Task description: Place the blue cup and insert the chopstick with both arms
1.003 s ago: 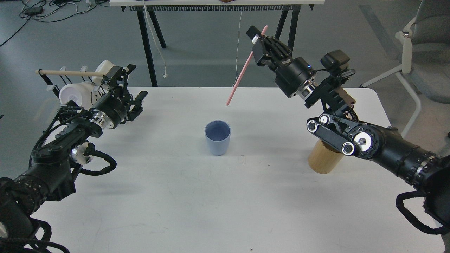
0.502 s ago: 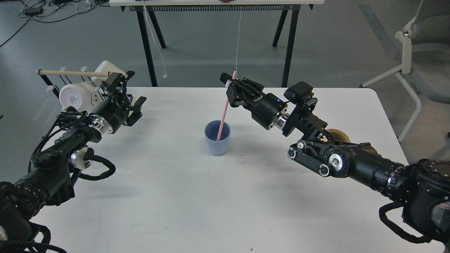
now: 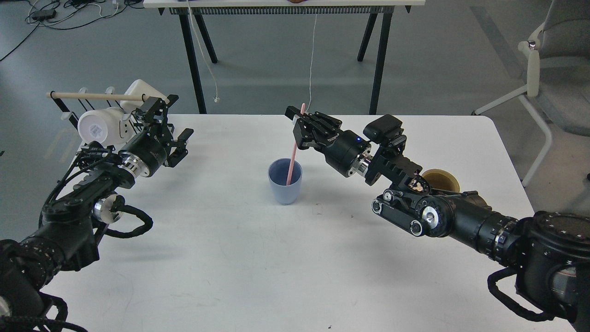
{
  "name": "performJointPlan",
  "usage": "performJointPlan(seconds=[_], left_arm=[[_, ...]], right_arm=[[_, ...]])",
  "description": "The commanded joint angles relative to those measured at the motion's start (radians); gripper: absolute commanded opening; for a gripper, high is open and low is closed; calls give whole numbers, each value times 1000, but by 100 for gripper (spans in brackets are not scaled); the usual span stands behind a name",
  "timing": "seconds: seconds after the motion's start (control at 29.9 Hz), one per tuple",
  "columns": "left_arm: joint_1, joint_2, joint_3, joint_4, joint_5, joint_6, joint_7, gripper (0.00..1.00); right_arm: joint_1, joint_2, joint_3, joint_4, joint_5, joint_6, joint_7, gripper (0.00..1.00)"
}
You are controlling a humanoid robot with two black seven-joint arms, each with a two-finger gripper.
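The blue cup (image 3: 285, 180) stands upright near the middle of the white table (image 3: 239, 258). My right gripper (image 3: 298, 121) is just above and behind the cup's rim, shut on a pink chopstick (image 3: 292, 159). The chopstick stands nearly upright with its lower end inside the cup. My left gripper (image 3: 179, 117) is open and empty at the table's far left, well away from the cup.
A round bamboo holder (image 3: 441, 178) stands on the right side of the table, partly hidden behind my right arm. A white rack (image 3: 99, 124) with a wooden rod (image 3: 92, 96) sits beyond the table's left edge, just behind my left gripper.
My right gripper came down and to the left from high above the table, bringing the pink chopstick's tip into the blue cup. The left arm has barely moved.
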Motion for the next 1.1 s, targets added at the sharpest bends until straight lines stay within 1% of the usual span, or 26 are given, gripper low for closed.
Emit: performJointPlan(seconds=[0.0, 0.07, 0.1, 0.17, 0.2, 0.27, 0.37, 0.5, 0.6, 0.7, 0.77, 0.8, 0.9, 0.97, 1.07], left_arm=[[0, -2, 0, 0, 0, 0, 0, 99], [0, -3, 0, 0, 0, 0, 0, 99], [0, -3, 0, 0, 0, 0, 0, 99], [0, -3, 0, 0, 0, 0, 0, 99], [-1, -3, 0, 0, 0, 0, 0, 99], [-1, -5, 0, 0, 0, 0, 0, 99], [-1, -6, 0, 0, 0, 0, 0, 99], [-1, -8, 2, 0, 0, 0, 0, 99], [-1, -8, 0, -2, 0, 0, 0, 99], [-6, -5, -6, -9, -1, 0, 0, 99], [-11, 0, -11, -11, -1, 0, 0, 99], [-14, 1, -12, -11, -3, 0, 0, 99], [-26, 6, -26, -14, -6, 0, 0, 99], [-46, 15, -31, -17, -6, 0, 0, 99], [-61, 24, -31, -20, -8, 0, 0, 99]], right_arm=[[-9, 1, -10, -41, 2, 0, 0, 8], [-12, 1, -10, -41, 4, 0, 0, 19], [-12, 1, -7, -40, 7, 0, 0, 29], [-12, 1, 1, -34, 13, 0, 0, 64], [-12, 1, 2, -28, 15, 0, 0, 74], [-11, 1, 5, -20, 18, 0, 0, 86], [-11, 1, 36, 9, 39, 0, 0, 92], [-9, 1, 137, 178, 188, 0, 0, 92], [0, -2, 247, 265, 315, 0, 0, 92], [-4, -109, 358, 324, 459, 0, 0, 90], [-12, -217, 396, 383, 624, 0, 0, 89], [-18, -264, 403, 409, 707, 40, 0, 89], [-49, -416, 404, 465, 994, 299, 0, 90], [-69, -493, 395, 462, 1141, 497, 0, 92], [-127, -552, 401, 436, 1246, 792, 0, 94]])
